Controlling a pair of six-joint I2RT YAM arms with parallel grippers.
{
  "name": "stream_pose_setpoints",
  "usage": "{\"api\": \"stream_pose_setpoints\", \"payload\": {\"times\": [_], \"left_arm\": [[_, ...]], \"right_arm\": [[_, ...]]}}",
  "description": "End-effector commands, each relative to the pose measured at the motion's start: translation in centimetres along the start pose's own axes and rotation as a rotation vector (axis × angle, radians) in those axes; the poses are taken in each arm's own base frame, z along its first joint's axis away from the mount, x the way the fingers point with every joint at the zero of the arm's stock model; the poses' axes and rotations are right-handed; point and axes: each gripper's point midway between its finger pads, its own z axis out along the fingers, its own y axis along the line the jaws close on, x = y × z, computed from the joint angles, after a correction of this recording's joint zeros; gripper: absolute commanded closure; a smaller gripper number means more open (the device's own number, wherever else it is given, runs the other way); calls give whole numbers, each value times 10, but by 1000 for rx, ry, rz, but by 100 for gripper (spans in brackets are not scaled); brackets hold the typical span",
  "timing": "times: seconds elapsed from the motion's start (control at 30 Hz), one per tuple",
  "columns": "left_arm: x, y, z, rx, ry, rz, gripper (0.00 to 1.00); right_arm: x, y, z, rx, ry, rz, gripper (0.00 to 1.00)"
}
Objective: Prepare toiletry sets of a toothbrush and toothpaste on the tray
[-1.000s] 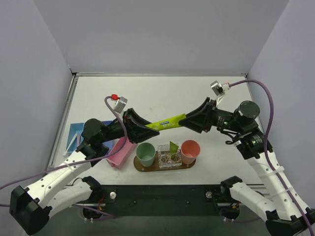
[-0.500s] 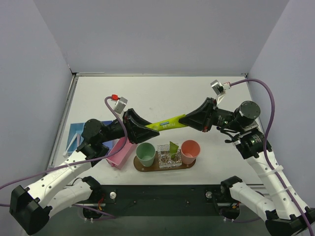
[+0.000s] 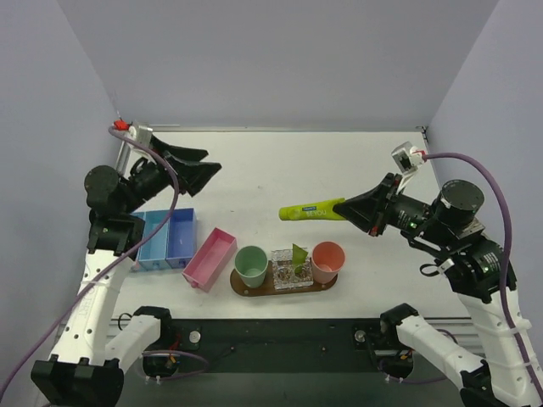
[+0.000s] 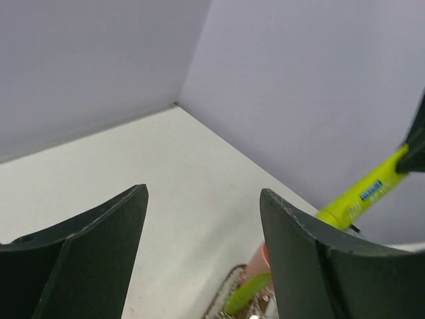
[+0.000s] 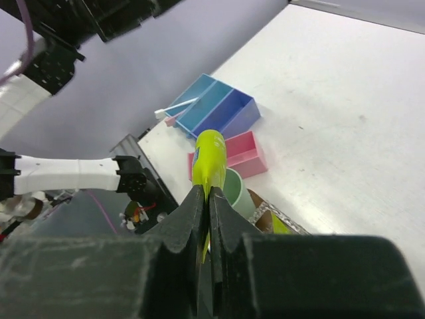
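The right gripper (image 3: 346, 206) clamps the yellow-green toothpaste tube (image 3: 307, 210) by one end, its length jutting toward the bench's (image 3: 254, 170) left edge. The left gripper (image 3: 212, 166) gapes wide.

Toothpaste tube (image 3: 312, 209) tail hidden btwn R jaws.

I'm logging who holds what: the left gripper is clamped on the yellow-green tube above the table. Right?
Not the left. The right gripper is clamped on the yellow-green tube above the table; the left gripper hangs open and empty. The top external view shows it.
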Motion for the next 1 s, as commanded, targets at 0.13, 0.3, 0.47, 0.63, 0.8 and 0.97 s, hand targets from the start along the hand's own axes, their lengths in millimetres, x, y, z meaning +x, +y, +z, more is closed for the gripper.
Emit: {"api": "stream_pose_setpoints", "payload": {"times": [0.13, 0.3, 0.47, 0.63, 0.8, 0.97], "left_arm": [[-5, 117, -2, -478, 138, 142, 21], [31, 171, -27, -662, 173, 154, 21], [47, 186, -36, -727, 200, 136, 22], [53, 191, -37, -748, 215, 130, 21], [54, 192, -38, -752, 221, 134, 21], [56, 192, -38, -751, 227, 138, 22]], "right_arm": [[28, -18, -1, 231, 202, -124, 100], [48, -14, 13, 318, 366, -244, 100], [67, -12, 30, 334, 456, -333, 100], [78, -14, 42, 327, 509, -359, 100], [96, -19, 52, 332, 574, -370, 100], [107, -15, 63, 297, 589, -363, 100]]}}
